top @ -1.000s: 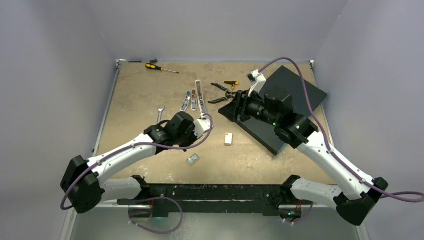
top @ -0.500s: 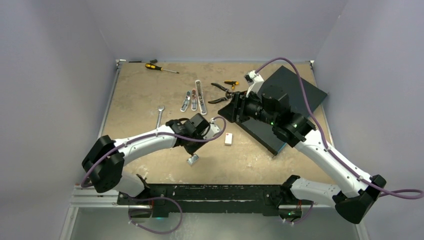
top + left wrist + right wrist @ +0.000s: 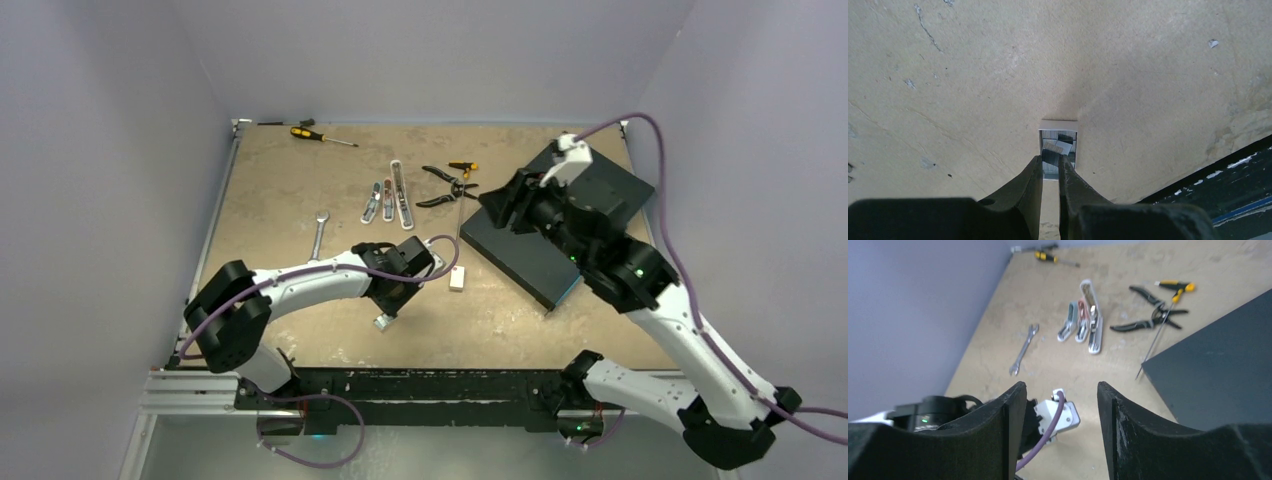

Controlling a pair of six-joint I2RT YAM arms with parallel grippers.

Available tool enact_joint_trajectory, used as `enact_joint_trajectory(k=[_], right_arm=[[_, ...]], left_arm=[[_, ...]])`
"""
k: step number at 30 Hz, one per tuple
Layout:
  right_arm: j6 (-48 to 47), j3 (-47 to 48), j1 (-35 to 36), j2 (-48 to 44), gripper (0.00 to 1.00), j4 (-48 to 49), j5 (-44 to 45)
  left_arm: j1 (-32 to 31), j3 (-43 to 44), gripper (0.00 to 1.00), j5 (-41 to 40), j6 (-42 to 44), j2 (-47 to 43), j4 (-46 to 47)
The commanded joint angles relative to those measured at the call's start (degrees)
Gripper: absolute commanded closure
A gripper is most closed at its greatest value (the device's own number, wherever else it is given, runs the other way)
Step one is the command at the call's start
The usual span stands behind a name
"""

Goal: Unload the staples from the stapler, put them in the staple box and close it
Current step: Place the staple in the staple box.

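Observation:
Three staplers lie opened side by side at the middle back of the table, and show again as the staplers [image 3: 1084, 319] in the right wrist view. My left gripper [image 3: 391, 304] points down over a small open white box [image 3: 385, 321] near the front. In the left wrist view my left gripper [image 3: 1050, 159] is shut on a ribbed grey strip of staples [image 3: 1053, 148], just above the box [image 3: 1058, 123], where more staples lie. My right gripper [image 3: 498, 205] hangs open and holds nothing above the black board's left corner; it is my right gripper [image 3: 1060, 387] in its own view.
A black board [image 3: 565, 225] covers the right side. Pliers [image 3: 443, 188], a thin rod [image 3: 460, 212] and a small yellow-handled tool [image 3: 463, 166] lie beside it. A wrench [image 3: 319, 228] lies left of the staplers, a screwdriver [image 3: 320, 134] at the back edge, a closed white box [image 3: 457, 278] at centre.
My left arm has swung from beside the staplers toward the near side and now holds its gripper over the open box. My right arm has pulled back to the right over the board.

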Motion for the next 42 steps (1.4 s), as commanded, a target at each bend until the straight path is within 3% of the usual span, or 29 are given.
enact_joint_trajectory(k=[1, 22, 27, 33, 42], right_arm=[[0.5, 5.5, -0.1, -5.0, 0.43, -1.8, 12.2], [-0.5, 5.7, -0.2, -7.1, 0.42, -1.6, 13.7], [-0.6, 5.7, -0.1, -7.1, 0.42, -1.8, 13.7], [-0.6, 5.5, -0.2, -7.1, 0.42, -1.9, 13.5], [-0.5, 5.2, -0.2, -6.7, 0.42, -1.4, 13.1]], left_arm=[[-0.5, 2.0, 0.98, -2.1, -2.7, 0.5, -1.6], [-0.5, 1.6, 0.92, 1.1, -3.4, 1.2, -0.1], [-0.5, 1.5, 0.86, 1.3, -3.3, 1.9, 0.3], [-0.5, 1.4, 0.71, 1.1, -3.0, 1.8, 0.4], [-0.5, 2.4, 0.66, 0.7, -2.9, 0.4, -0.3]])
